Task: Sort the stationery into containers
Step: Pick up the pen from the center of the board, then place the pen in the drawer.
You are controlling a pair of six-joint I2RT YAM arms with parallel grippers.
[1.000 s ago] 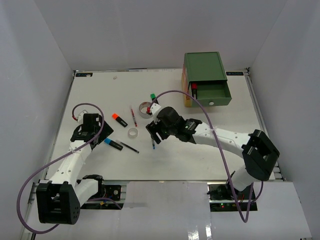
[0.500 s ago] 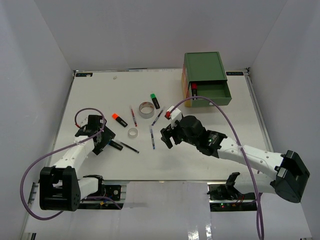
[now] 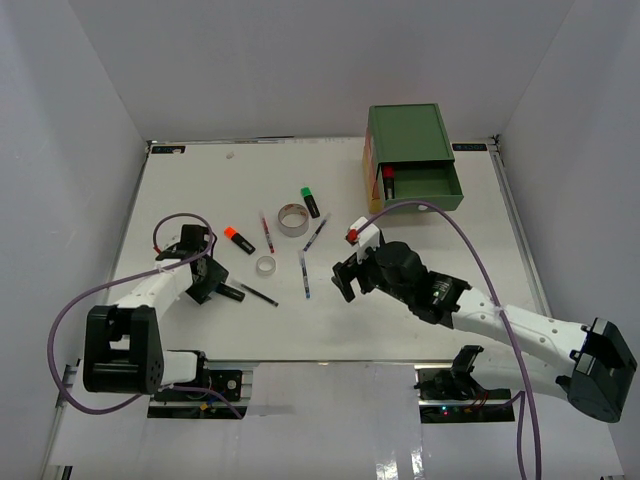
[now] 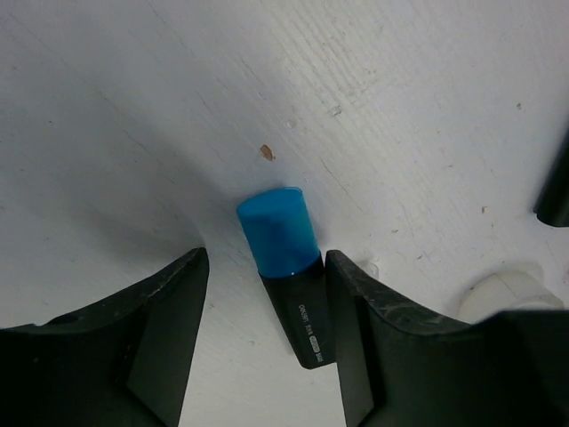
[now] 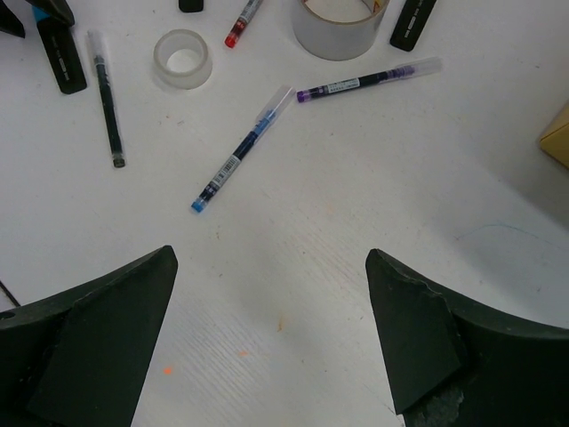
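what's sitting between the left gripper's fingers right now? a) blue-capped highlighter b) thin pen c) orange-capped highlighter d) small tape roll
a: the left wrist view shows the blue-capped highlighter lying between the open fingers of the left gripper, with a gap on one side.

The white table (image 3: 180,190) carries the stacked drawer unit (image 3: 405,135) at its far right. Left of it lie a green-capped highlighter (image 3: 311,201) just beside the grey tape roll (image 3: 292,220), a purple pen (image 3: 316,233), a red-tipped pen (image 3: 266,232) and an orange-capped highlighter (image 3: 238,239). Nearer sits the smaller whitish tape roll (image 3: 265,265), with a blue-tipped pen (image 3: 304,274) to its right and a thin dark pen (image 3: 258,294) just below it. A blue-capped highlighter (image 4: 289,276) lies flat at the left.
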